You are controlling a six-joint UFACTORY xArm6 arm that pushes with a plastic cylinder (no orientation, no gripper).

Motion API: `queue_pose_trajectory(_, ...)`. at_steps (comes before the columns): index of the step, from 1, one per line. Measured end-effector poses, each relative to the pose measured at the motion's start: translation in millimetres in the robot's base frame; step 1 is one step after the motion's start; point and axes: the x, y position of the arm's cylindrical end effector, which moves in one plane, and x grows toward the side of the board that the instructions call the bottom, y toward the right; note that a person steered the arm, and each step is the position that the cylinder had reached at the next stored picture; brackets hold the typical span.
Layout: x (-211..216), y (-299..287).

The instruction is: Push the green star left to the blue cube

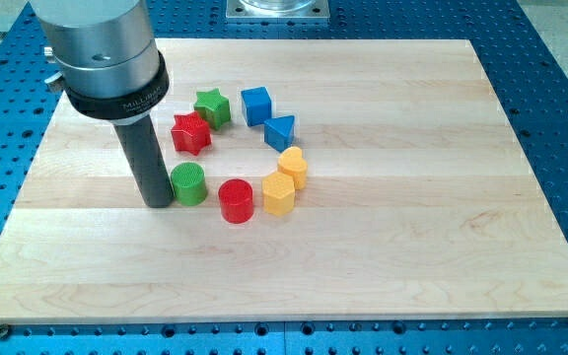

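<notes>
The green star (212, 106) lies on the wooden board, just to the view's left of the blue cube (255, 105), with a small gap between them. My tip (157, 202) rests on the board at the view's left of the block cluster, right beside the green cylinder (188, 183) and below-left of the green star. The red star (191, 132) sits between my rod and the green star.
A blue triangular block (280, 131), a yellow heart-like block (292, 166), a yellow hexagonal block (278, 194) and a red cylinder (235, 200) complete a ring of blocks. The wooden board (412, 217) lies on a blue perforated table.
</notes>
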Motion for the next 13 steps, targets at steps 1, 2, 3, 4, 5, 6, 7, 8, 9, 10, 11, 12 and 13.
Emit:
queue_pose_trajectory(1,12,-10)
queue_pose_trajectory(2,5,-13)
queue_pose_trajectory(3,-52,-13)
queue_pose_trajectory(4,-120,-13)
queue_pose_trajectory(5,-143,-21)
queue_pose_trajectory(6,-146,-17)
queue_pose_trajectory(7,-147,9)
queue_pose_trajectory(8,-147,13)
queue_pose_trajectory(9,-147,12)
queue_pose_trajectory(10,-147,15)
queue_pose_trajectory(11,-135,9)
queue_pose_trajectory(12,-108,2)
queue_pose_trajectory(13,-97,-8)
